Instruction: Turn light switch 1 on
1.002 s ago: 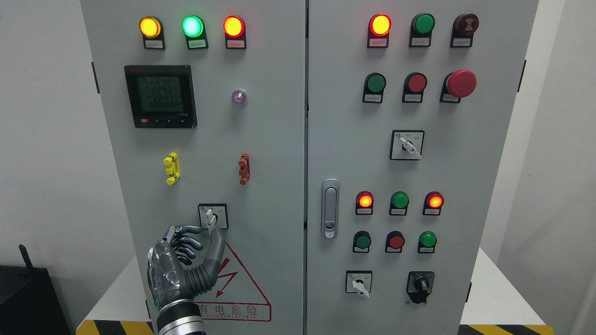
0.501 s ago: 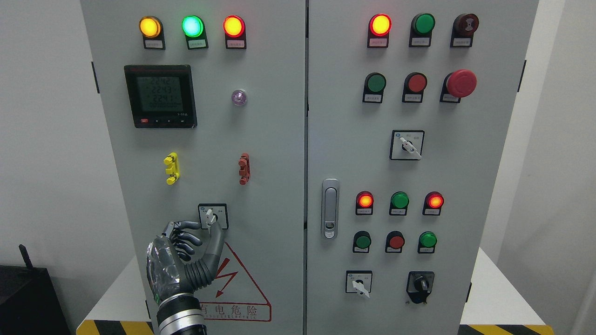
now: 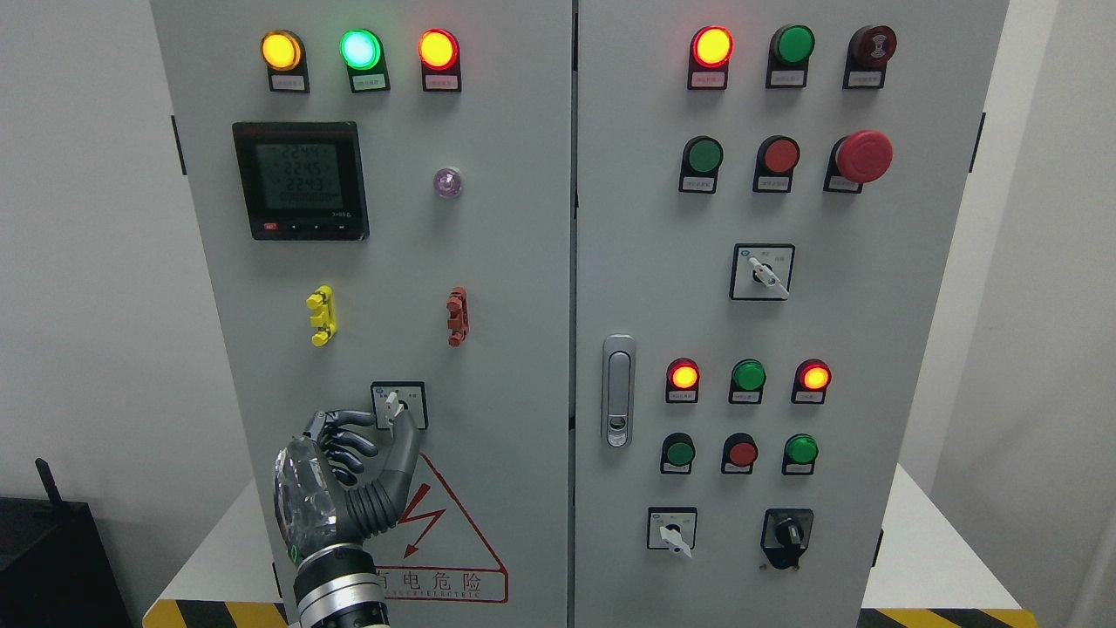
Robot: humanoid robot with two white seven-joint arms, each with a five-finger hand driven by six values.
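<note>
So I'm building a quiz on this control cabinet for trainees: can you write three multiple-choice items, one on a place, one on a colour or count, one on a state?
1. Where is the robot hand?
A. at the top lamps
B. at the rotary switch low on the left door
C. at the door latch

2. How many lamps are lit in the left door's top row?
A. one
B. two
C. three

3. What state is the meter in?
A. dark
B. showing digits
C. covered

Answers: 1 B, the fingers and thumb bracket the switch handle. 2 C, the yellow lamp, green lamp and red lamp all glow. 3 B, rows of numbers show on its screen.
</note>
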